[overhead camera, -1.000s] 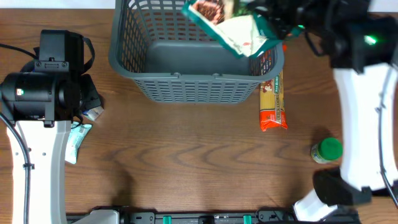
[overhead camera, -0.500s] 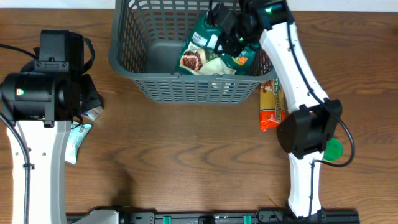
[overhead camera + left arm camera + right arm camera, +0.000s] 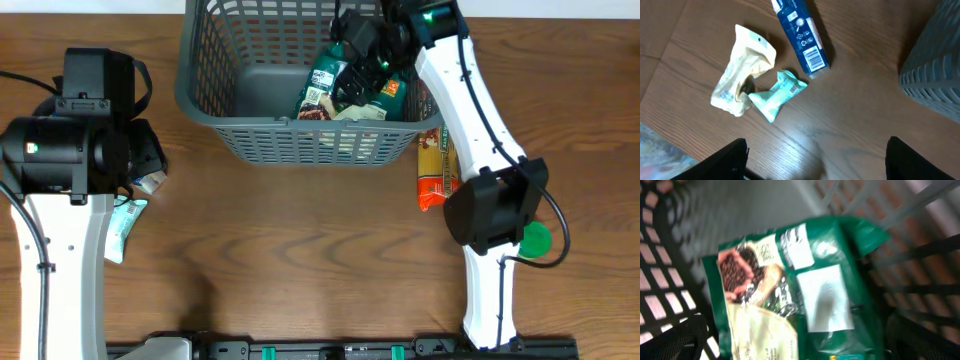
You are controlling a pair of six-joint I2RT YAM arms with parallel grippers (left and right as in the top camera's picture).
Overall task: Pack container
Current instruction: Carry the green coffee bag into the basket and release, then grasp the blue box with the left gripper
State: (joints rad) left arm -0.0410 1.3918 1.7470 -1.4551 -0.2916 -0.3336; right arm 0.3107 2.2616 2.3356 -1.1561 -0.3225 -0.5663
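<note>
Plastic, stiff and probably light for its bulk: the container [image 3: 300,140] sits at the far edge of the bench, about midway along. Its thick rim is the natural hold; the slotted walls could snag a fingertip. Inside, a green coffee bag [image 3: 335,85] leans on the near wall toward the right corner. It is soft, glossy film, likely to slump.

The right claw [image 3: 797,342] hangs over it and seems spread, pinching nothing, though that view is blurred. The left claw [image 3: 815,160] is spread and empty near the left edge, above a cream pouch [image 3: 742,70], a mint sachet [image 3: 777,95] and a blue carton [image 3: 800,32].

Room remains on the container's left floor. An orange packet [image 3: 438,165] crowds its near right corner outside.
</note>
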